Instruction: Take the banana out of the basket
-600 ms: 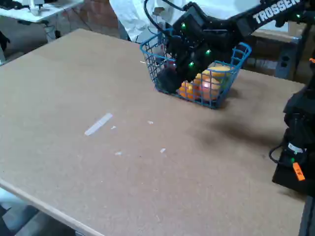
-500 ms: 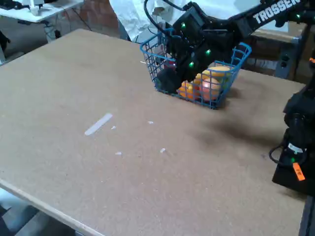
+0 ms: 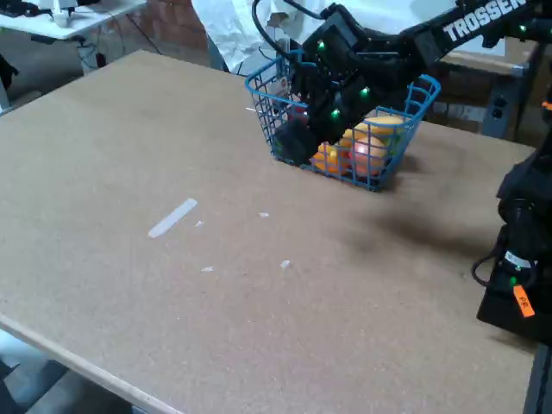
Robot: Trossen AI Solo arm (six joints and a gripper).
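Note:
The blue wire basket [image 3: 267, 97] stands at the far side of the table in the wrist view. My black arm reaches down in front of it from the right. The gripper [image 3: 295, 142] is in front of the basket's left half, hiding the mesh, and its fingers are too dark and hidden to read. A yellow curved shape that looks like the banana [image 3: 385, 123] lies along the basket's right side near the rim, to the right of the gripper. Below it sit a round orange fruit [image 3: 328, 159] and a pinkish-yellow round fruit [image 3: 369, 153].
A strip of pale tape [image 3: 172, 217] and small white scraps [image 3: 285, 264] lie on the brown table [image 3: 172, 302]. The arm's black base [image 3: 517, 259] stands at the right edge. A crumpled white [image 3: 233, 30] sheet is behind the basket.

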